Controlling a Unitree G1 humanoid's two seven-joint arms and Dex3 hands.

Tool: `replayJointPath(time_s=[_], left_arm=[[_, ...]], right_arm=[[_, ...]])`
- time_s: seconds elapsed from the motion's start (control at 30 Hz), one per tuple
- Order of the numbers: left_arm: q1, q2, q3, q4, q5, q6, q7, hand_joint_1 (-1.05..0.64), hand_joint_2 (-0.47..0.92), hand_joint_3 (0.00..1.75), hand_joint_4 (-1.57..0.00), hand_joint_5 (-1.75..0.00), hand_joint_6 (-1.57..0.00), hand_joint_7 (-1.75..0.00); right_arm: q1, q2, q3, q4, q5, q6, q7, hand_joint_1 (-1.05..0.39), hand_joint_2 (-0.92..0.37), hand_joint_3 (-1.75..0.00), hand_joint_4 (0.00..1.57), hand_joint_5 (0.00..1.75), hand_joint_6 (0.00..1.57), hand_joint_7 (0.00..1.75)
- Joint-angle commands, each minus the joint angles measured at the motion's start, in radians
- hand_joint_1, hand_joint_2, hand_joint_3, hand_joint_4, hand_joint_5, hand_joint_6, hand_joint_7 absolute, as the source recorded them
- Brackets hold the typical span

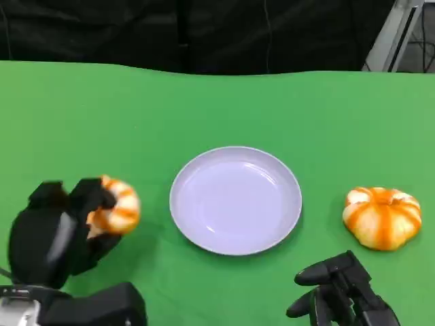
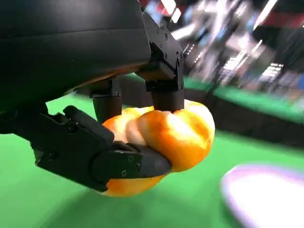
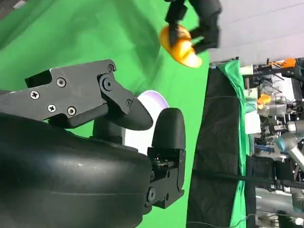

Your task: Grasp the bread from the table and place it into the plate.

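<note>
Left hand (image 1: 58, 231) grips bread (image 1: 117, 207) left of plate (image 1: 235, 200). Second bread (image 1: 382, 216) right of plate on counter (image 1: 204, 109). Right hand (image 1: 340, 288) empty, fingers apart.

A green bench (image 1: 81, 109) carries a pale round plate (image 1: 235, 200) at its middle and a striped orange bun (image 1: 382, 216) well apart to the right.

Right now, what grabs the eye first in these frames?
The left hand at the table's left side, its fingers wrapped around an orange-and-white bread that looks lifted off the green table. Next, the empty pale plate at centre, and a second bread lying to its right, just beyond the open right hand.
</note>
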Motion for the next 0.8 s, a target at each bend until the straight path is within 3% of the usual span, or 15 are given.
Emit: replayJointPath(time_s=[0.03,0.13,0.37,0.8], left_arm=[[-0.066,-0.014,-0.046,0.054,0.058,-0.063,0.137,-0.22,0.46,1.24,-0.83,-1.75,-0.66,-1.65],[-0.096,-0.021,-0.069,0.087,0.080,-0.082,0.185,-0.23,0.44,1.29,-0.84,-1.75,-0.67,-1.65],[-0.243,-0.119,-0.152,0.184,0.089,-0.098,0.176,-0.25,0.46,1.36,-0.88,-1.75,-0.64,-1.74],[-0.405,-0.238,-0.241,0.314,0.057,-0.087,0.043,-0.24,0.37,1.33,-0.90,-1.75,-0.69,-1.75]], right_arm=[[0.008,-0.009,-0.007,-0.008,0.008,-0.001,0.001,-0.25,-0.92,-1.00,0.17,1.75,0.05,1.75],[0.009,-0.009,-0.007,-0.008,0.009,-0.001,0.001,-0.25,-0.92,-1.00,0.17,1.75,0.06,1.75],[0.008,-0.007,-0.005,-0.006,0.011,-0.002,0.003,-0.25,-0.92,-1.00,0.17,1.75,0.06,1.75],[0.009,-0.005,0.001,-0.006,0.001,-0.002,-0.004,-0.25,-0.92,-0.99,0.16,1.75,0.05,1.75]])
